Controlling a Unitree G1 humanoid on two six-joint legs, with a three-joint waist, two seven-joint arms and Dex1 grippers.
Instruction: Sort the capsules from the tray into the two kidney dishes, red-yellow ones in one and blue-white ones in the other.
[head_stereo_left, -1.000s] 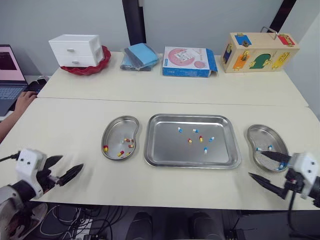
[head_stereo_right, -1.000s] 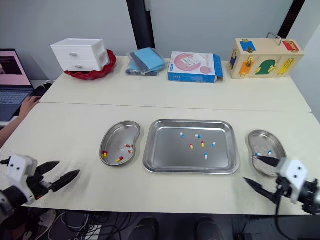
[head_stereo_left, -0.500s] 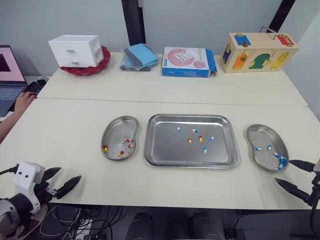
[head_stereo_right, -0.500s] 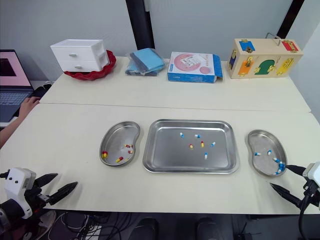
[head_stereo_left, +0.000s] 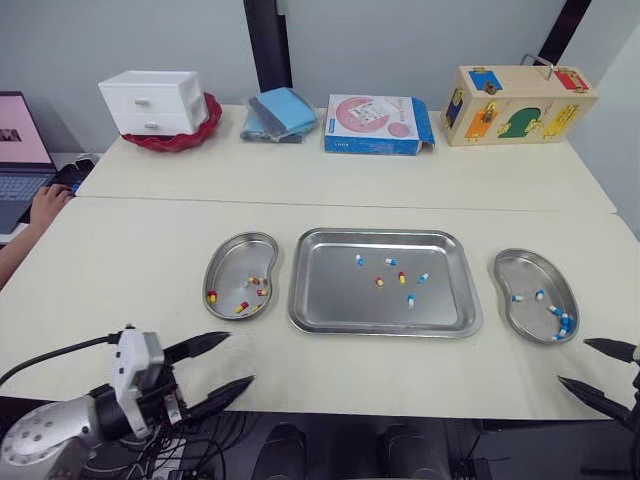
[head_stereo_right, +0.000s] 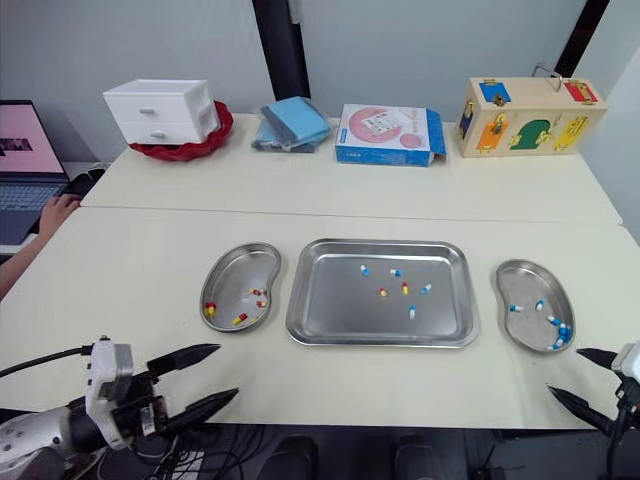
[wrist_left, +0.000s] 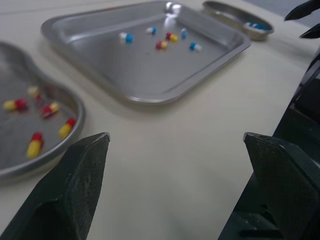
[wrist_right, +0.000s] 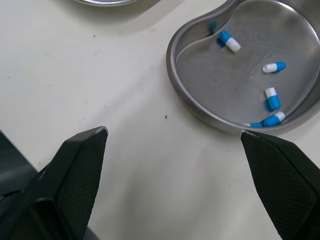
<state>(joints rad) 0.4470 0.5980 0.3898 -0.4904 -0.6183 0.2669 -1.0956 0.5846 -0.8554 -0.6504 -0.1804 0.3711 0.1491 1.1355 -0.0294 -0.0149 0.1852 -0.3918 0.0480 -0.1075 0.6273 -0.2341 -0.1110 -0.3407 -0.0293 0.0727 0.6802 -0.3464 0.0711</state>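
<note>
Scanning from my left, the left fingers (head_stereo_left: 200, 345) hover spread wide apart and empty over the near edge of the counter (head_stereo_left: 130, 270). They point rightward, past the left dish (head_stereo_left: 240, 252), which sits near them. That dish holds a handful of red-yellow capsules (head_stereo_left: 241, 307), mostly toward its near end. Just beside it, the tray (head_stereo_left: 335, 295) carries six pieces near its middle: four blue-white capsules (head_stereo_left: 359, 259) and two more red-yellow capsules among them. Right of the tray and apart from it, the right dish (head_stereo_left: 520, 268) holds several more blue-white capsules, most along its right side. The right fingers (head_stereo_left: 610, 348) are also spread open, holding nothing, low at the counter's near right corner beside that dish.
</note>
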